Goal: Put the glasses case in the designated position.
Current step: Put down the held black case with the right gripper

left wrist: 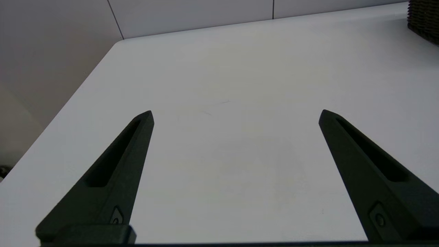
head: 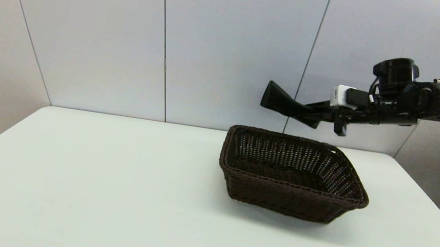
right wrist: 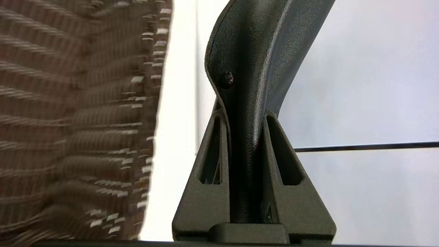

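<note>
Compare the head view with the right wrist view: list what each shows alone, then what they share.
Head view only: the whole basket standing on the white table, and the right arm reaching in above the basket's far side. Right wrist view only: the snap button on the glasses case, and the right gripper with its jaws clamped on the case. Both: the case held in the air, the woven basket, the panelled wall.

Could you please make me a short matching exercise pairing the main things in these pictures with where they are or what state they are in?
Things:
1. glasses case
2. basket
3. left gripper
4. right gripper

States:
A. open, low over bare table
B. standing on the table, nothing visible inside
C. pinched between two fingers, in the air
D. shut, raised above the basket's far rim

Pairs: 1-C, 2-B, 3-A, 4-D
</note>
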### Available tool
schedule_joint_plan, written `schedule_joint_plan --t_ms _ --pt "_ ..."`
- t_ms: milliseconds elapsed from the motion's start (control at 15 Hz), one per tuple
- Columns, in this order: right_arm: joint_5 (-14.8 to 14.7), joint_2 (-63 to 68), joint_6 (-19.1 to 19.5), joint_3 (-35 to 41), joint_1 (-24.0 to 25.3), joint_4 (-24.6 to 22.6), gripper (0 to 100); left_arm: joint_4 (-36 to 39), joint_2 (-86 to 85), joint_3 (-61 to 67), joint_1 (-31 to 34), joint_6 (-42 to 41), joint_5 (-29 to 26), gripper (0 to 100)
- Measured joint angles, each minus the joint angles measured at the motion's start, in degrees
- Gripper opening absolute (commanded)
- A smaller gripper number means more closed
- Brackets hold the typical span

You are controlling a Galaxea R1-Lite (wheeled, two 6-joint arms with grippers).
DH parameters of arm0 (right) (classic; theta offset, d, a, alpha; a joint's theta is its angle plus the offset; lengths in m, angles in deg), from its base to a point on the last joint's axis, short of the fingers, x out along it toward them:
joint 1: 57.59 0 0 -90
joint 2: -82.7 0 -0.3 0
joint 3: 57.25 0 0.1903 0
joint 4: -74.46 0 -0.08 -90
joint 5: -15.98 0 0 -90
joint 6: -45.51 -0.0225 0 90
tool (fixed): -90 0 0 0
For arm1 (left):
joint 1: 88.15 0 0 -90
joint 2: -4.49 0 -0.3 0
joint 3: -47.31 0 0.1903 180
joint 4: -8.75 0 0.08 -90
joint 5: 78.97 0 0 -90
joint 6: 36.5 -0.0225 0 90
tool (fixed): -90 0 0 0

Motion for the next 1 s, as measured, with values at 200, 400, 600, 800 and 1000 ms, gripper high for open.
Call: schedule_joint_plan --t_ms 200,400,600,800,1000 --pt "1.1 -0.7 2.1 0.0 0.1 5.1 0 0.0 0.0 0.0 0.0 0.0 0.0 100" --pt "0.9 -1.2 1.8 0.1 0.2 5.2 0 0.0 0.0 0.0 0.0 0.0 0.0 100" --pt "0.7 -1.5 1.0 0.1 0.0 5.1 0 0.0 0.0 0.0 0.0 0.0 0.0 100" --pt "0.6 -1.6 0.5 0.1 -0.1 4.8 0 0.0 0.0 0.0 0.0 0.0 0.0 100" --pt "-1.0 -1.6 -0.3 0.1 -0.2 4.9 0 0.0 0.0 0.0 0.0 0.0 0.0 100"
